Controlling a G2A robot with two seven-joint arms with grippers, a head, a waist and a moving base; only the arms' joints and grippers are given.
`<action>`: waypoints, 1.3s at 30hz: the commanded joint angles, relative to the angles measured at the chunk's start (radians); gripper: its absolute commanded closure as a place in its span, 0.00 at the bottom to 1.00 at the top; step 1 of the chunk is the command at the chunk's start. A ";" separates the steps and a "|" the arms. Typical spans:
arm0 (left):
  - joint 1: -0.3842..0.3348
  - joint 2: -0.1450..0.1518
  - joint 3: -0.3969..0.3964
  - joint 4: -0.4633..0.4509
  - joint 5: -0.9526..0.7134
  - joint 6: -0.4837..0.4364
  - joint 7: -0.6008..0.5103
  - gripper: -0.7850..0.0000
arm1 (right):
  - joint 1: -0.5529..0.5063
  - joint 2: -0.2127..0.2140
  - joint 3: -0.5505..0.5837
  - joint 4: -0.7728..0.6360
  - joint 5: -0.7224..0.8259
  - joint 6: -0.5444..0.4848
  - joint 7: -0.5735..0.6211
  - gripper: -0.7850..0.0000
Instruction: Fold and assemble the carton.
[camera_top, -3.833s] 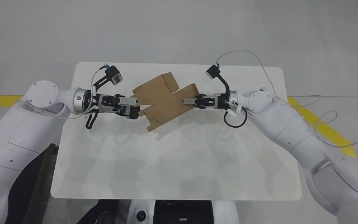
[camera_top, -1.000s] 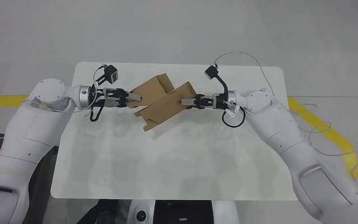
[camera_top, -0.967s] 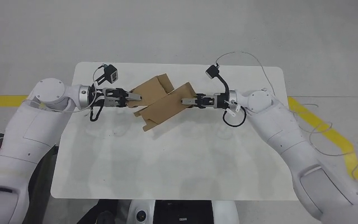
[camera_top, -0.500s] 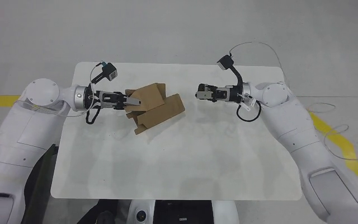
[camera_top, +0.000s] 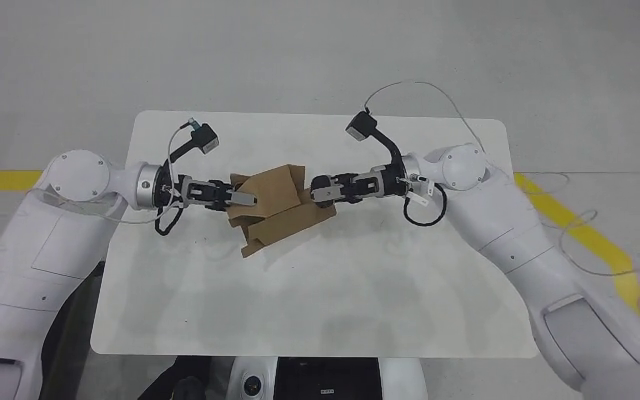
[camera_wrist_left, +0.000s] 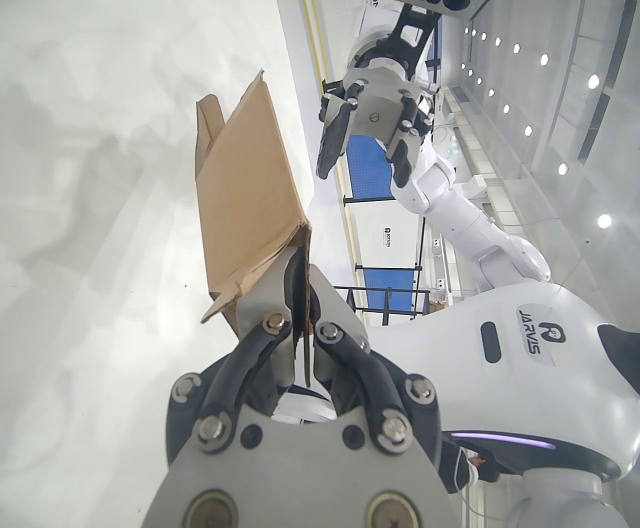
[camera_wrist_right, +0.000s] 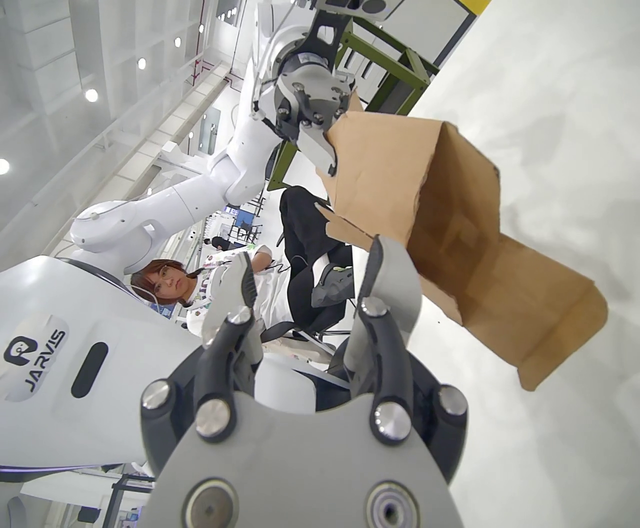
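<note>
Now the left gripper (camera_wrist_left: 299, 270) sits at the carton's (camera_top: 275, 200) left end, its fingers pinched tight on a cardboard edge there, as they were half a second ago. The carton is held up above the white surface (camera_top: 400, 290), a little left of the middle and toward the far side. Nearly four seconds back it was spread out much flatter and wider; now it is drawn into a compact, part-raised sleeve with one flap trailing toward the near side.

The bigger change is at the carton's right end. Half a second ago the right gripper (camera_top: 318, 190) was well apart from the carton on that side; now it has come back and is just beside the right edge, fingers spread wide and holding nothing. One finger overlaps a flap in the right wrist view, though contact cannot be confirmed.

As a judgement, the panels have begun to square up, and the right arm looks placed for a fresh grip or a push on a flap, so assembly is under way but far from done.

As a container, the carton is open-ended, and its hollow shows only bare cardboard walls.
</note>
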 joint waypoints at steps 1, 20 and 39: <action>0.007 0.001 -0.007 -0.007 -0.001 -0.002 -0.003 1.00 | 0.007 -0.006 -0.016 0.017 0.003 -0.005 -0.005 0.57; 0.061 0.003 -0.047 -0.095 0.003 0.006 -0.016 1.00 | 0.059 -0.051 -0.111 0.129 0.028 -0.048 -0.048 0.58; 0.077 -0.005 -0.059 -0.115 0.034 0.032 0.029 1.00 | 0.084 -0.063 -0.144 0.163 0.007 -0.061 -0.061 0.59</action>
